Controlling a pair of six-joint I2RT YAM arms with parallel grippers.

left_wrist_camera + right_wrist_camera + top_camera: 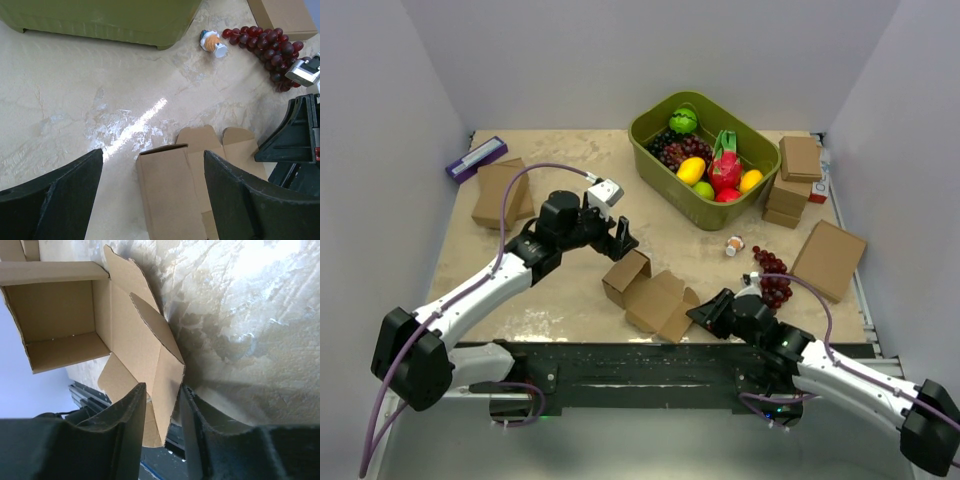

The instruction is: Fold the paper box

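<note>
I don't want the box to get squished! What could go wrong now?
1. The right pincer has only a thin flap of the paper box between its fingers, near the edge; the flap could slip out or crumple.
2. The left pincer hangs open over the box, not holding it, so the box might slide when pulled.
3. The grapes lie close beside the right arm and might get bumped.

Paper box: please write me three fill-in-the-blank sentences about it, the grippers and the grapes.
The right gripper has a ___ of the box between its fingers.
The left gripper hangs over the box with its jaws ___.
The loose grapes lie on the ___, outside the basket.
Missing words: flap; open; table.
</note>
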